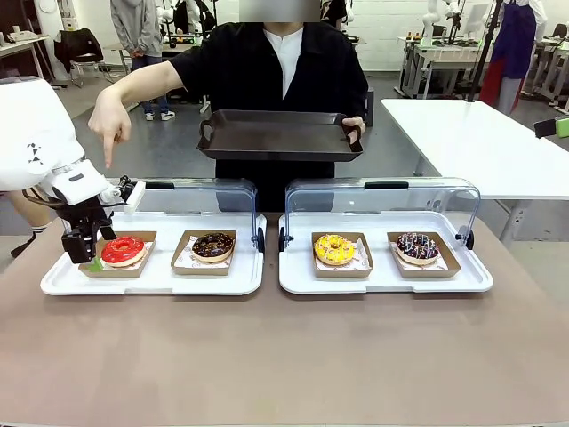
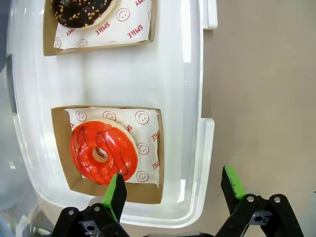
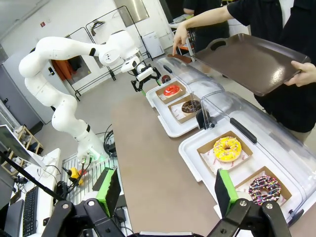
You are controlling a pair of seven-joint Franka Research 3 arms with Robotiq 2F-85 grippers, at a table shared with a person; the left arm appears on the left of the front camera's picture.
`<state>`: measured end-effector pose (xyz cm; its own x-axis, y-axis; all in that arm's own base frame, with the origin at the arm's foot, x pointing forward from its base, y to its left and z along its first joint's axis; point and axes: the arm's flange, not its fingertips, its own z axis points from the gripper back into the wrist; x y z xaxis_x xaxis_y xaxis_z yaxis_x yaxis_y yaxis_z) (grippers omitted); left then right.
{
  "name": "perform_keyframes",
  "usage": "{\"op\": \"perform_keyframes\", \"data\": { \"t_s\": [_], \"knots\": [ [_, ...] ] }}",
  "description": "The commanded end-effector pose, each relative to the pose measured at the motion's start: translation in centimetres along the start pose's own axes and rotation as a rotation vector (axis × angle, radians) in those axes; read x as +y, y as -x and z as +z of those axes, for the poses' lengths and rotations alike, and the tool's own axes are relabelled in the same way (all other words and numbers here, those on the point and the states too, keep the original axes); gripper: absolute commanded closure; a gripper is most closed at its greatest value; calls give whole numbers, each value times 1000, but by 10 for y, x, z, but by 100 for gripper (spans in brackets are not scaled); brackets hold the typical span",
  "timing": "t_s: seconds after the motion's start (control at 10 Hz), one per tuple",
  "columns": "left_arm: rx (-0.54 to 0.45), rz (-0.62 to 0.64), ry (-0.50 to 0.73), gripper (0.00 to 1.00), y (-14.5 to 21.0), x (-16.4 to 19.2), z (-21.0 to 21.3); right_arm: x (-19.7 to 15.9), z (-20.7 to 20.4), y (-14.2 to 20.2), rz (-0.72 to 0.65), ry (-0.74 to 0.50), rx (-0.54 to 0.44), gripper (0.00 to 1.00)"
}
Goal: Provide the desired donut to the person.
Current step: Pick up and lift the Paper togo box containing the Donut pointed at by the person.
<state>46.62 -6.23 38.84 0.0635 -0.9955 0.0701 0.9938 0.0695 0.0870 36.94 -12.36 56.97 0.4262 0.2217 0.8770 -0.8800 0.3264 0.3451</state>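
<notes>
Clearly the left gripper [image 2: 175, 183] is the nearer one. Spread wide and holding nothing, it hangs just beside the red donut [image 2: 102, 154], which lies off to one finger's side rather than between them. The donut sits in its cardboard box [image 2: 143, 193] on the white tray [image 2: 177, 89], where the person's hand [image 1: 110, 120] points. One pad may touch the box edge, but I cannot tell. The right gripper [image 3: 168, 185], also open, is well apart over the table [image 1: 284, 356].

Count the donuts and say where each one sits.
4. On the left tray: the red donut and the chocolate donut. On the right tray: the yellow donut and the sprinkled donut. None looks hidden.
</notes>
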Motion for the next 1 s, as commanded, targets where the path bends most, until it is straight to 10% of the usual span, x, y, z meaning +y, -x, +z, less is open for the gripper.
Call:
{"op": "perform_keyframes", "data": {
  "t_s": [0.0,0.9],
  "knots": [
    [-15,-15,20,0,1,6,-8,-1,-1,-1,7,-11,-14,0],
    [-85,-130,0,0,-23,13,-38,-1,-1,-1,7,-11,-14,0]
  ]
}}
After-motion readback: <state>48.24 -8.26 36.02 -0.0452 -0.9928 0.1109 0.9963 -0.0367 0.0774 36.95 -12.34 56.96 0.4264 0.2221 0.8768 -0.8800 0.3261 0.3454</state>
